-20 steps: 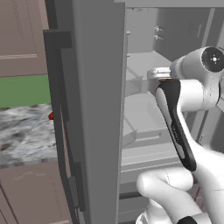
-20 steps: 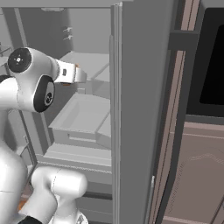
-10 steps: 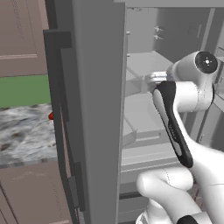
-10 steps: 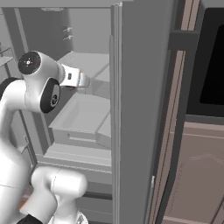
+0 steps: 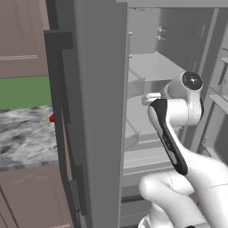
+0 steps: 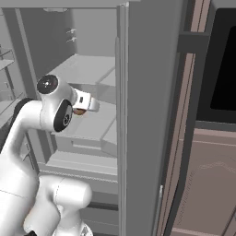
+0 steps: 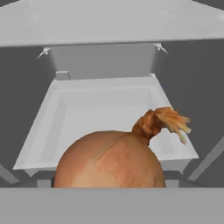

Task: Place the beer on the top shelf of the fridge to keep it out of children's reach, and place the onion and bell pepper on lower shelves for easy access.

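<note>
The orange-tan onion with its dry tuft sits right at my hand, low in the hand view. In the right base view a sliver of the onion shows under my gripper, which is shut on it. In the left base view the gripper reaches into the open fridge. Ahead of the onion lies a tray-like lower shelf with a raised lip. A flat shelf plate spans above it. The red bell pepper peeks out on the counter behind the fridge door. The beer is out of view.
The thick grey fridge door stands open on the left, with a marbled counter and brown cupboards beyond. Narrow door racks hang on the right. A dark oven front and wooden cabinet flank the fridge.
My arm has swung lower and the hand has come down with the onion, from the height of the upper shelf plate toward the tray-like shelf. The grip has not changed.
</note>
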